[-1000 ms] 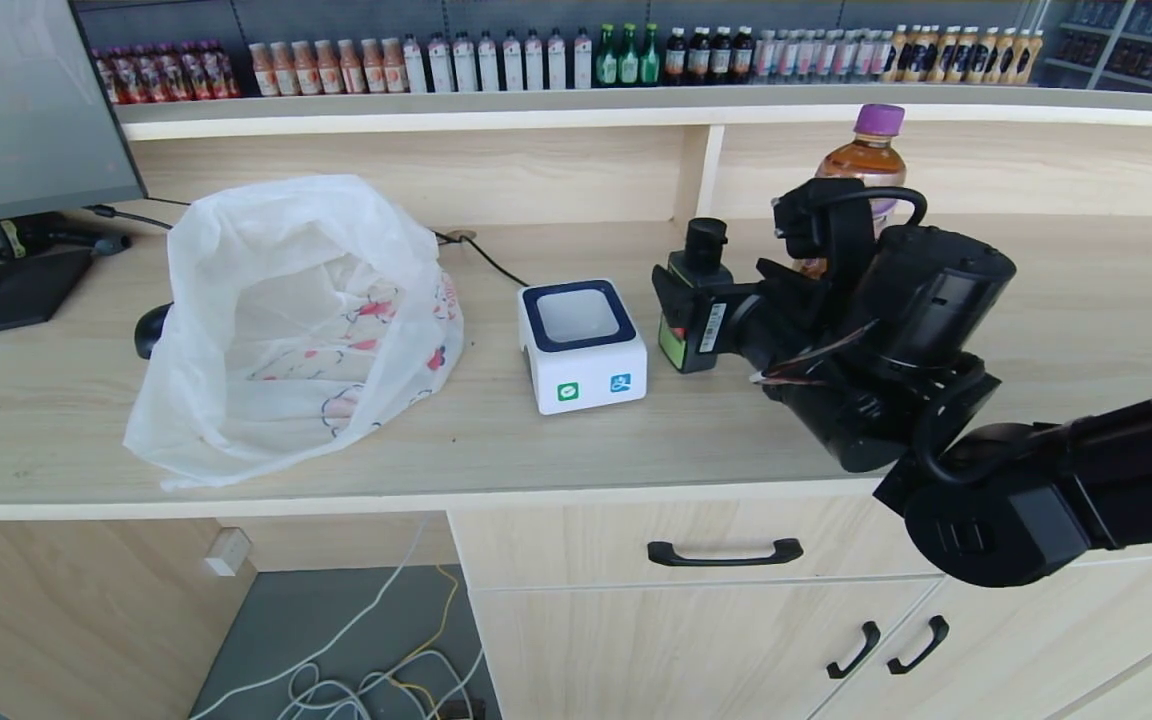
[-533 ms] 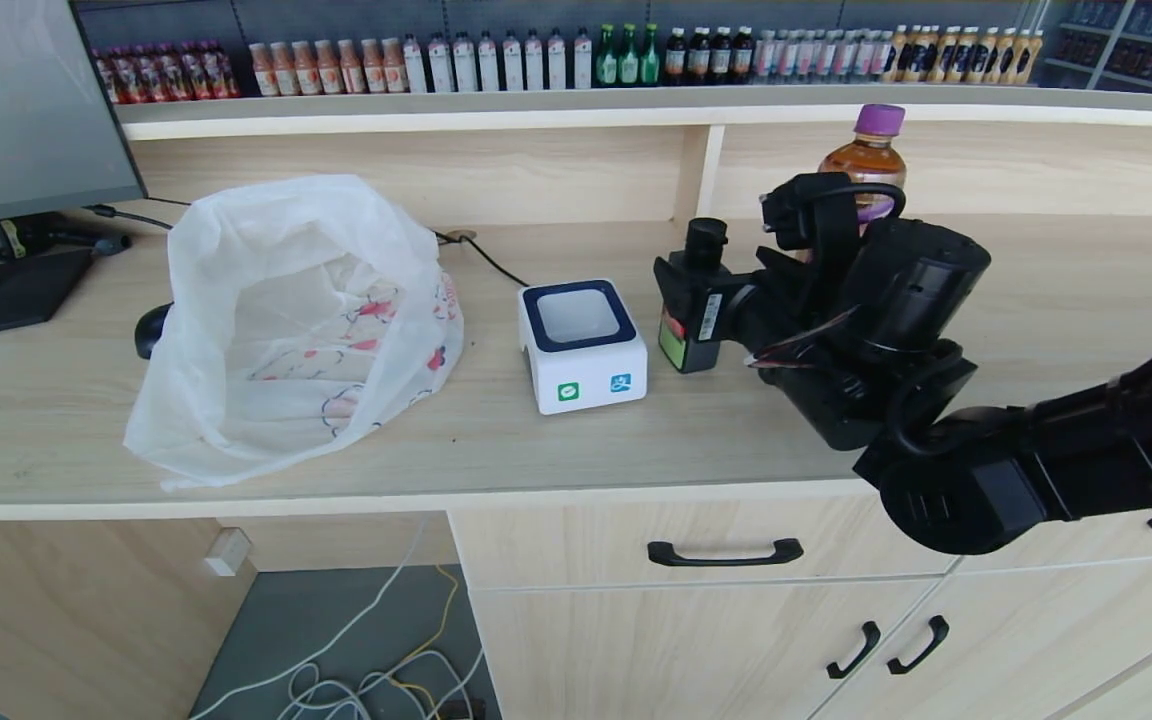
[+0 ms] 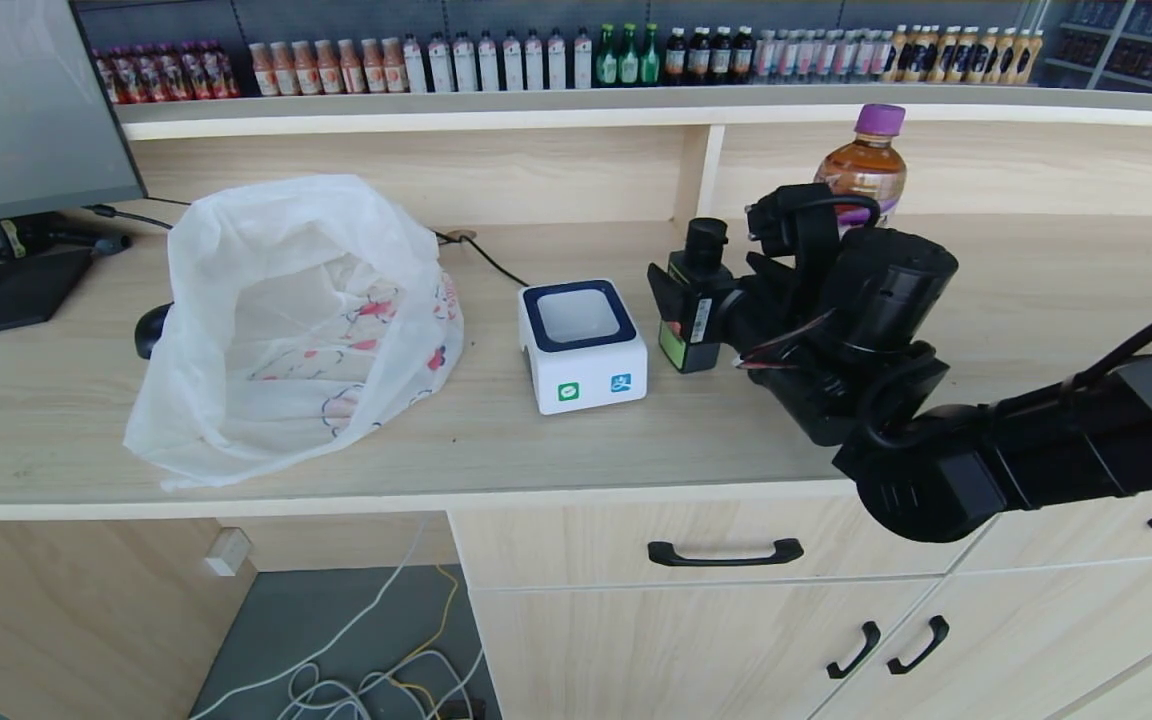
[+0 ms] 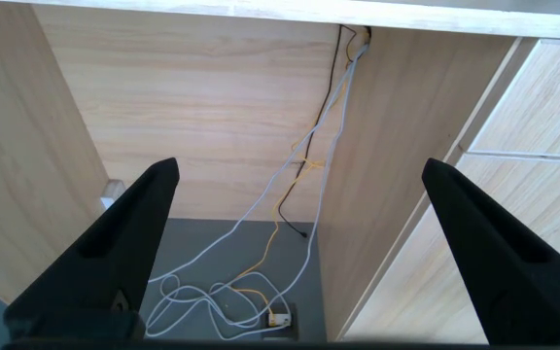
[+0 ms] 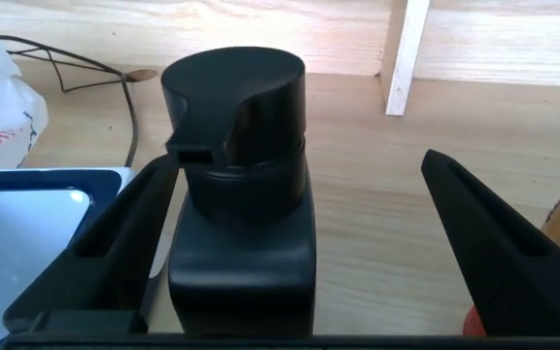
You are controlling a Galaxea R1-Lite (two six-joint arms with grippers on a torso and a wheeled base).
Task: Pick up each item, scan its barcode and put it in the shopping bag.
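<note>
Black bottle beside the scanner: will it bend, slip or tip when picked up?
The bottle looks like rigid plastic, so probably it will not bend. Its flat sides should grip well, though they look smooth. Upright, tall and narrow, it may tip if pushed.

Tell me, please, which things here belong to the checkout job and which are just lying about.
Job: black bottle, scanner, shopping bag, purple-capped bottle.
Lying about: monitor, mouse, shelf bottles, floor cables.

shop checkout counter (image 3: 536,450), shelved drink bottles (image 3: 536,60), barcode scanner (image 3: 582,343), shopping bag (image 3: 286,320)
</note>
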